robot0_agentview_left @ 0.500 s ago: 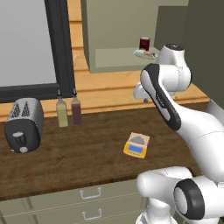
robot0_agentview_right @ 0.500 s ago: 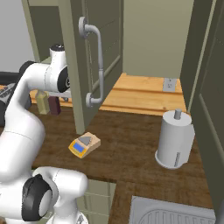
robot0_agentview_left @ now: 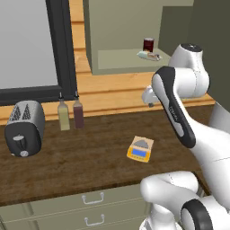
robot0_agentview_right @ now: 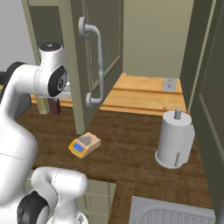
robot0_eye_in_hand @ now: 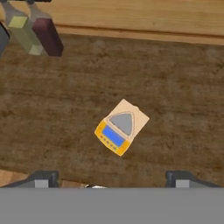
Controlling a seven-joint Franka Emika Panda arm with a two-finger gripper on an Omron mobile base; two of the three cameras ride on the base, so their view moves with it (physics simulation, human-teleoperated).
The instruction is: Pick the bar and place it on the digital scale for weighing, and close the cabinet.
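The digital scale [robot0_eye_in_hand: 121, 127] sits alone near the middle of the wooden counter [robot0_agentview_left: 81, 161], turned a little askew, its grey plate bare; from where I stand that looks like the landing spot waiting for its load. The bar [robot0_agentview_left: 150, 55] lies up on the cabinet [robot0_agentview_left: 121, 31] shelf near its front edge, just in front of a dark red can [robot0_agentview_left: 148, 44]. The cabinet door [robot0_agentview_right: 76, 65] hangs wide open, its silver handle [robot0_agentview_right: 97, 65] facing out, so the closing step is not yet done.

The gripper [robot0_eye_in_hand: 113, 177] hangs over the counter looking straight down at the scale, its two dark tips spread wide with nothing between them. I'd judge it has to rise to the shelf before anything else.

Two bottles, a pale yellow one [robot0_agentview_left: 64, 116] and a dark one [robot0_agentview_left: 78, 113], stand at the back of the counter against the window frame, out of the working path. A toaster [robot0_agentview_left: 24, 127] sits by the counter's left end, a paper towel roll [robot0_agentview_right: 174, 139] toward the right.

I can read no writing anywhere: the scale's blue display is blank and the bar's brownish marks are too small to tell.
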